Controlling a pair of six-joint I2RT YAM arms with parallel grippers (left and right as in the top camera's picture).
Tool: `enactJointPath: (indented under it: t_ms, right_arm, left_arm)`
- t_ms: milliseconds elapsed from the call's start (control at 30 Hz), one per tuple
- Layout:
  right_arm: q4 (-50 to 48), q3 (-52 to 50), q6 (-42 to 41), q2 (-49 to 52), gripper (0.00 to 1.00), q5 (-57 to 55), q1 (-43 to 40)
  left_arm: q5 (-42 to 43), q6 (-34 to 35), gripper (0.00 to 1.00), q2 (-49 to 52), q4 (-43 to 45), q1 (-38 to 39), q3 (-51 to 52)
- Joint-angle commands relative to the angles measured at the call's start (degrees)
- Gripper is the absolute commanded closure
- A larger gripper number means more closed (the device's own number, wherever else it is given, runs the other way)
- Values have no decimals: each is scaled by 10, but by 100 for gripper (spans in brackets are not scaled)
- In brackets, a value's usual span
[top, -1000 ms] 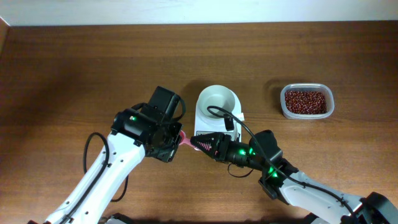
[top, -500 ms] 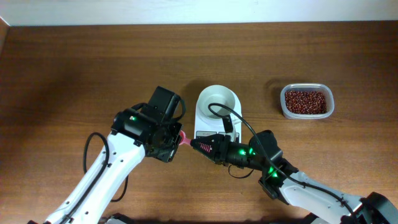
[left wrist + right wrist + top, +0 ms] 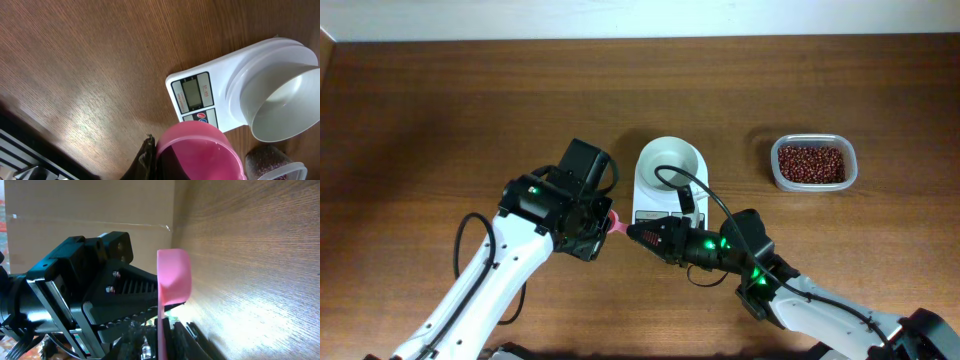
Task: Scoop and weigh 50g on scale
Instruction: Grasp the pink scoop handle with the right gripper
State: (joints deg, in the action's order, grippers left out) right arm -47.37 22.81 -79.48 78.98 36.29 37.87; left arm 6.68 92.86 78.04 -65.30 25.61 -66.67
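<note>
The white scale (image 3: pixel 658 200) stands mid-table with its round white bowl (image 3: pixel 671 160) empty. The dark red-brown beans (image 3: pixel 811 163) fill a clear tub at the right. Just left of the scale a pink scoop (image 3: pixel 617 226) hangs between both grippers. My left gripper (image 3: pixel 603 222) is shut on its cup end. The right gripper (image 3: pixel 635 233) has its fingers partly open around the flat handle (image 3: pixel 173 277). In the left wrist view the scoop's cup (image 3: pixel 200 152) looks empty, in front of the scale's display (image 3: pixel 194 95) and the bowl (image 3: pixel 285 102).
The clear rectangular tub (image 3: pixel 851 168) stands about a hand's width right of the scale. My left arm's black housing (image 3: pixel 95 275) fills the left of the right wrist view. Bare brown wood surrounds the scale.
My right gripper's jaws have narrowed around the scoop's handle while it edged slightly left. The left gripper and the scoop stayed put.
</note>
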Motion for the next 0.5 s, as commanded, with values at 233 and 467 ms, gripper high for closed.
enactJointPath:
  t_ms: [233, 467]
  right_arm:
    - [-4, 5, 6, 3, 79, 5, 4]
    - [-4, 5, 6, 3, 79, 3, 4]
  left_arm:
    - [2, 10, 100, -5, -3, 3, -3]
    - [13, 10, 100, -5, -3, 3, -3]
